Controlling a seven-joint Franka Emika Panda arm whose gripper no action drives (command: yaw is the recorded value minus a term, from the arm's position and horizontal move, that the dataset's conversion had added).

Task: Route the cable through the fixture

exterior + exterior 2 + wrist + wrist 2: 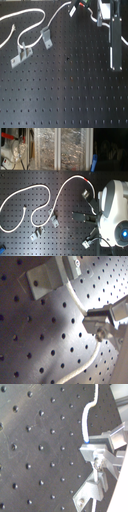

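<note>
Step in hand: carrying the cable (pixel 74 176) to the fixture (pixel 115 47), threading not yet done.

Gripper (pixel 97 323): judged closed around the cable. In both wrist views, white cord seen running straight into the narrow gap between the fingers; in the first wrist view, seen leaving again on the far side. Some doubt left by blur at the fingertips.

Cable: lying in loose loops across the black board (pixel 65 90), toward the first exterior view's left and top. Red band (pixel 88 178) near the arm end, close to the white robot body in the second exterior view. No part of the cord seen passing through any bracket.

Fixture: standing upright at the first exterior view's right edge, tall and narrow, directly below the arm. Well apart from the short angled clip (pixel 46 36) and the flat-based clamp (pixel 21 54), both toward the first exterior view's left.

A grey bracket piece (pixel 45 278) in the first wrist view, just beside the held cord; cannot tell whether touching, nor whether part of the fixture.

Next move, as a judgement: bring the held length level with the fixture's opening, line the cord up with the gap, then feed through with the grip kept firm. Enough slack in the loops, by appearance. Risk: cord riding over the bent top instead of entering.
</note>
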